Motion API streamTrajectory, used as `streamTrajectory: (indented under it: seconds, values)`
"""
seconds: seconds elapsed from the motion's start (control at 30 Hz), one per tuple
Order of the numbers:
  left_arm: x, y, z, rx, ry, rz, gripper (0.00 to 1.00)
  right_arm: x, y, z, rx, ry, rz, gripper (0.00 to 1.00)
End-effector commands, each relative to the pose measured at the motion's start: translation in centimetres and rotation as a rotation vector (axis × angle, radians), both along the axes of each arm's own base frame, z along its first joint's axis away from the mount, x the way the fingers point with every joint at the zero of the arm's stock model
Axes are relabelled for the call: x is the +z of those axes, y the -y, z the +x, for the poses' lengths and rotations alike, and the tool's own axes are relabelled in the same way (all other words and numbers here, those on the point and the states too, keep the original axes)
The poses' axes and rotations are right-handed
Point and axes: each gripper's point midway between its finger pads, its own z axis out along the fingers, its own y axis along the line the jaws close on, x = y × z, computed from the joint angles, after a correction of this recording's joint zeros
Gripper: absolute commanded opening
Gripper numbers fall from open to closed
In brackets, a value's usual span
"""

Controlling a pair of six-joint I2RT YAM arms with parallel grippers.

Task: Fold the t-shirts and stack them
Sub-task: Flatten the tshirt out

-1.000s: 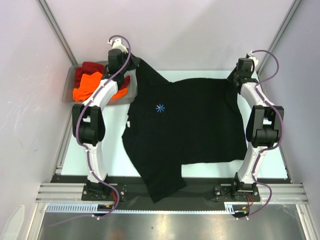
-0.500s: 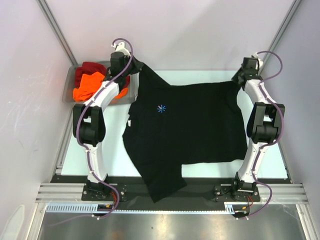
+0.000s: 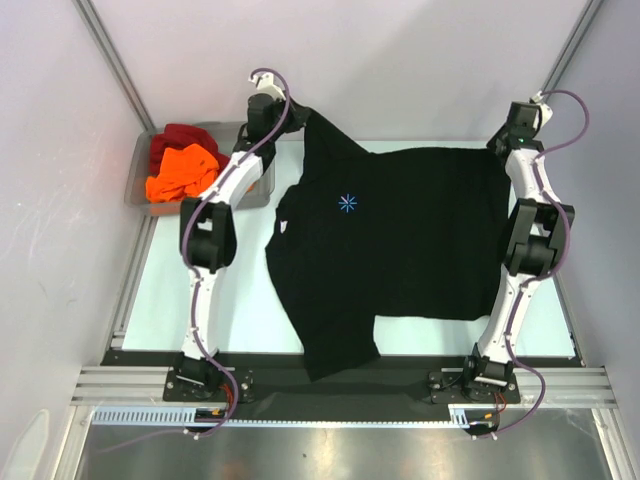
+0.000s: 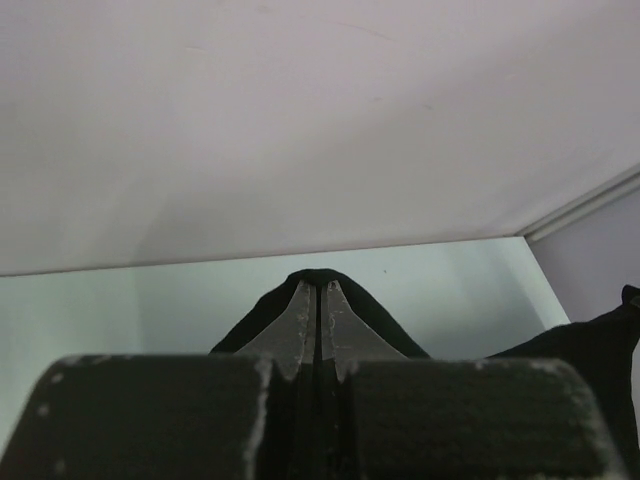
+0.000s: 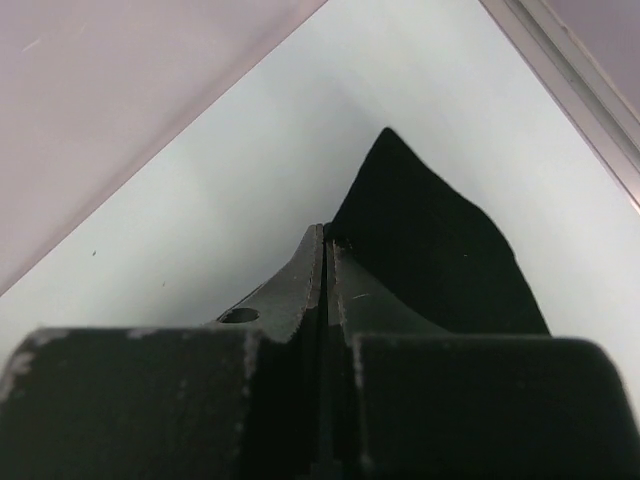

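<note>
The black t-shirt (image 3: 400, 240) is spread across the tabletop (image 3: 170, 290) with its starburst mark (image 3: 347, 204) upward, and one flap is draped over the near edge. Its two far corners are pinched, one by the left fingers (image 4: 303, 318) and one by the right fingers (image 5: 305, 275). Both pairs are closed tight on black cloth and held well apart, so the far edge is drawn taut. This is judged to be done so the shirt can be flattened for folding. The orange t-shirt (image 3: 180, 172) and dark red t-shirt (image 3: 185, 135) are seen crumpled in the clear bin (image 3: 135, 170) at far left, not yet folded.
</note>
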Motion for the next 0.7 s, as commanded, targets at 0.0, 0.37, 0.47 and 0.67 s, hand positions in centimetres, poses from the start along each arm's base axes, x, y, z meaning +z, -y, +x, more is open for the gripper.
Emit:
streamTrajectory:
  seconds: [0.0,0.37,0.47,0.67]
  values:
    - [2.0,0.0,2.6,0.019,0.078,-0.043,0.00,-0.5,1.4,2.3,-0.023,0.025,-0.051,0.00]
    - [2.6,-1.4,3.1,0.094,0.064,0.060,0.77,1.0,2.5,3.4,-0.048,-0.049,-0.080,0.61]
    - [6.1,-1.5,0.4,0.088,0.079,0.100,0.81,2.3,2.1,0.1,-0.061,-0.126,-0.073,0.66]
    - [0.3,2.1,-9.3,-0.069,-0.146,0.233,0.74,0.7,-2.3,-8.6,-0.020,-0.340,0.096,0.67]
